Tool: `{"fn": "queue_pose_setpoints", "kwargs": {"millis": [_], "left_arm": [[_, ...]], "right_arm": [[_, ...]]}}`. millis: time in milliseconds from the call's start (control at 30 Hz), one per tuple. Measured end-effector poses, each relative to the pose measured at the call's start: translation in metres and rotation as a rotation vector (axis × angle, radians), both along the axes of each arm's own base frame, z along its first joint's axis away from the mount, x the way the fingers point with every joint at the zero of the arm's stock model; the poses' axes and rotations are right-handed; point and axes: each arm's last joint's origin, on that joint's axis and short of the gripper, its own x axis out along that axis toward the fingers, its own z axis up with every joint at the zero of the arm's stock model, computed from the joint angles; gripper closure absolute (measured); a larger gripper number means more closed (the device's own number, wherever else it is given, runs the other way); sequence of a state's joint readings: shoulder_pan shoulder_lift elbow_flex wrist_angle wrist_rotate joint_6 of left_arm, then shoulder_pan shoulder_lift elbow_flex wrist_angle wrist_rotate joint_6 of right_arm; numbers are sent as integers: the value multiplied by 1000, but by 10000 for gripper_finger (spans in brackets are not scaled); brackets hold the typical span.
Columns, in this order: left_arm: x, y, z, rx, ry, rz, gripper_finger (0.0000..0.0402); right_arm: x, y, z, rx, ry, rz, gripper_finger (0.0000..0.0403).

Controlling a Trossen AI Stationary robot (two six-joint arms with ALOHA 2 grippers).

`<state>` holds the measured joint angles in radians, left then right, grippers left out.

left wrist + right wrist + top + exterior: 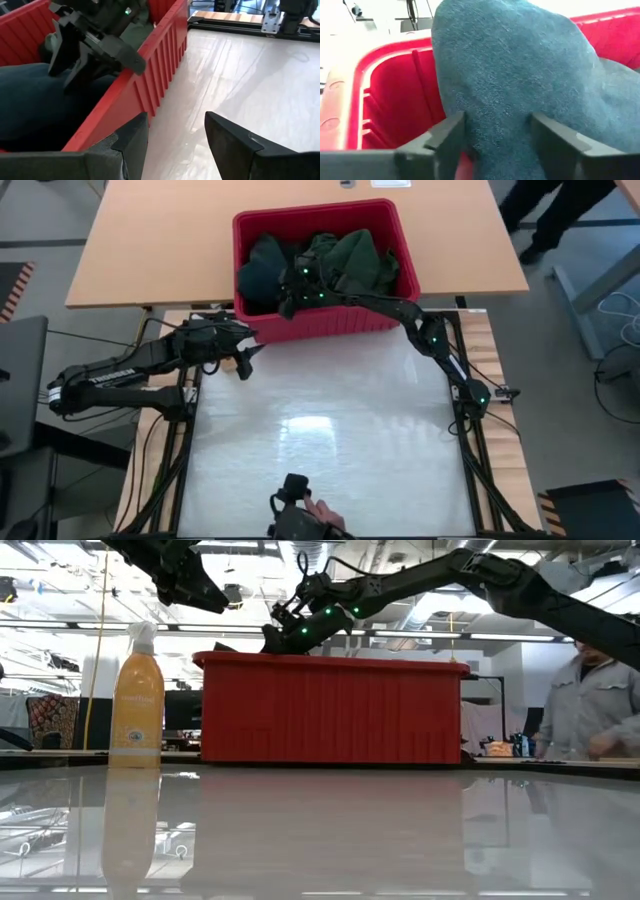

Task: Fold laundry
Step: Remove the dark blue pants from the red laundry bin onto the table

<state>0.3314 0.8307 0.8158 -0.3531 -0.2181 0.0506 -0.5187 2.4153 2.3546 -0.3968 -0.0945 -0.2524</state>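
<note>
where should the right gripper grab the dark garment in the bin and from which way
Grab the raised hump of the dark garment, coming straight down from above. The bin walls block any sideways approach. The right gripper is open with that hump between its fingers.

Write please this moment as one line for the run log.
step: picking laundry from red bin | right gripper: inside bin, fingers open around dark cloth | left gripper: open, beside bin over table | folded: nothing yet

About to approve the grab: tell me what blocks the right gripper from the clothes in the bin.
Nothing visible. The right gripper is inside the red bin, open, its fingers either side of a dark cloth mound. The left gripper waits outside the bin's front wall.
</note>
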Motion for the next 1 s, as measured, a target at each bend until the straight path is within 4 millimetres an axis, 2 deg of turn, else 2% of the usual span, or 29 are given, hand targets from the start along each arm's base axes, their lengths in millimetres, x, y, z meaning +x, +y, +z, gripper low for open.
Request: {"fn": "queue_pose_setpoints", "kwargs": {"millis": [100, 200, 233, 367, 500, 600, 767, 867, 1000], "left_arm": [[0, 0, 0, -10, -7, 2, 216], [0, 0, 0, -22, -14, 6, 216], [0, 0, 0, -27, -17, 8, 216], [0, -1, 0, -42, -25, 1, 216], [0, -1, 0, -34, -18, -16, 216], [1, -1, 0, -14, -6, -28, 216], [1, -1, 1, 29, 12, -45, 216], [1, -1, 1, 47, 23, -53, 216], [1, -1, 0, 69, 38, -60, 216]], "right_arm": [[-2, -5, 3, 4, -33, -20, 247], [-6, -11, 11, 14, -87, -33, 360], [-9, -14, 16, 20, -110, -25, 374], [-25, -19, 43, 44, -185, -52, 375], [-55, -10, 98, 32, -256, -13, 375], [-83, 14, 150, 1, -330, 49, 376], [-133, 72, 236, -133, -518, 171, 376], [-162, 110, 274, -210, -618, 241, 376], [-195, 154, 311, -323, -759, 323, 376]]}}
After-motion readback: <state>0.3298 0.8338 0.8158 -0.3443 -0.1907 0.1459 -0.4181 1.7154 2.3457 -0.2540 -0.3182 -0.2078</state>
